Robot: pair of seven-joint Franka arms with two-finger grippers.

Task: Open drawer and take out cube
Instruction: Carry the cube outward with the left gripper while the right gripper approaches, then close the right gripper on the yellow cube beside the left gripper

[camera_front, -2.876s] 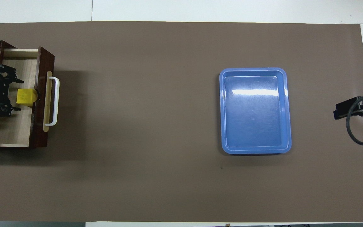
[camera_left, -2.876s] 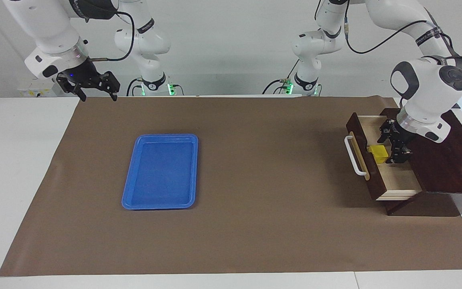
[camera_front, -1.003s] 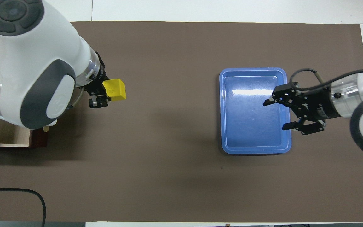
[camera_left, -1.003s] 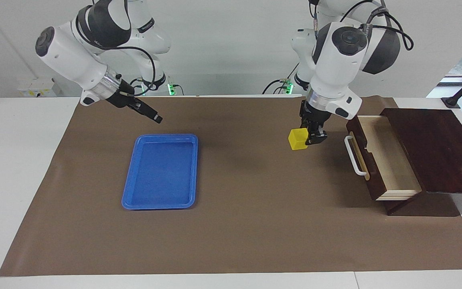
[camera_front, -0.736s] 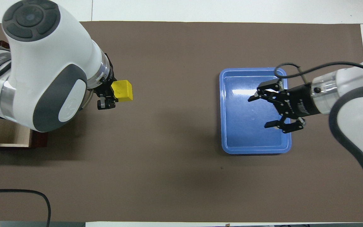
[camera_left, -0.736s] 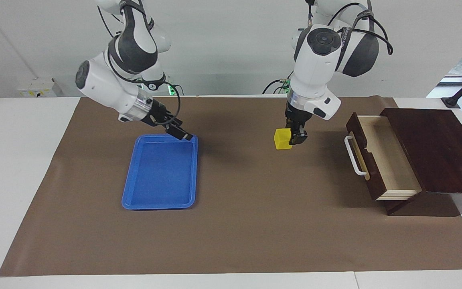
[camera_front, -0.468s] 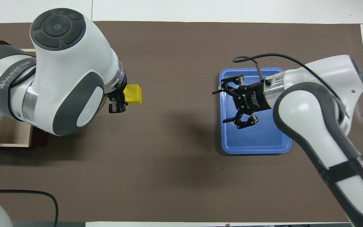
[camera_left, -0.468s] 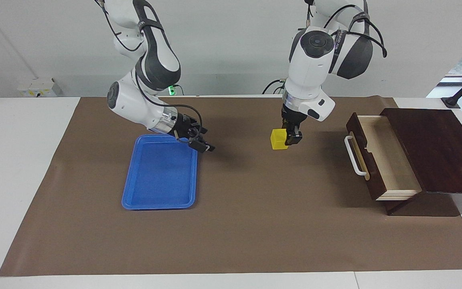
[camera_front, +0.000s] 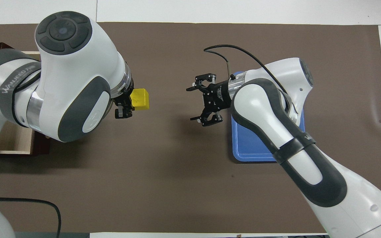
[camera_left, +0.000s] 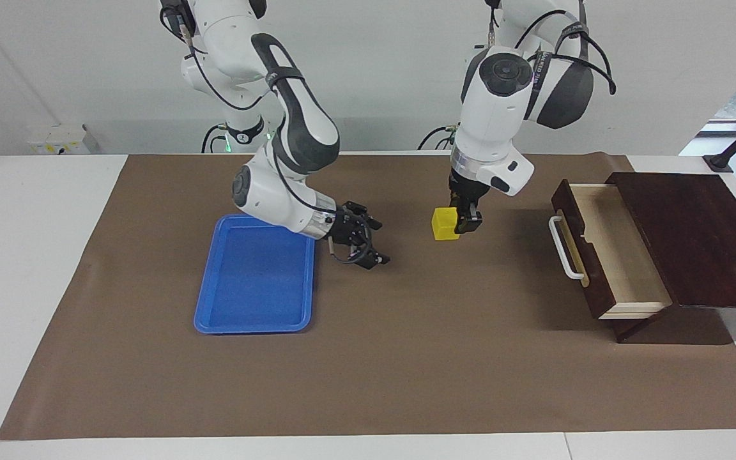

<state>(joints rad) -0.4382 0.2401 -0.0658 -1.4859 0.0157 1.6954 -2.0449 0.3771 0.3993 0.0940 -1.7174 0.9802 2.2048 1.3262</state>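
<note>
Item: yellow cube (camera_left: pixel 444 224), small, bright; clamped between the fingers of the left gripper (camera_left: pixel 459 223), which hangs point-down in the air over the bare brown mat (camera_left: pixel 406 358), between the drawer and the blue tray; cube clear of the mat, its shadow on the mat below; in the overhead view the cube (camera_front: pixel 139 99) juts from the left gripper (camera_front: pixel 128 103) toward the right arm's end of the table. Item: dark brown wooden drawer (camera_left: pixel 604 252), pulled out of its matching dark box (camera_left: pixel 694 236) at the left arm's end of the table; pale wood interior showing nothing inside; white bar handle (camera_left: pixel 565 248) on a tan strip, facing the middle of the table. Item: right gripper (camera_left: pixel 368 246), jaws spread wide and holding nothing; reaching sideways above the mat, just past the tray edge that faces the drawer, pointed toward the cube and apart from it; in the overhead view its two fingers (camera_front: pixel 201 78) stand open with mat visible between them. Item: flat blue plastic tray (camera_left: pixel 254 276), lying on the mat toward the right arm's end, partly covered in the overhead view by the right arm. Item: brown mat, covering most of the white table (camera_left: pixel 29 255).
</note>
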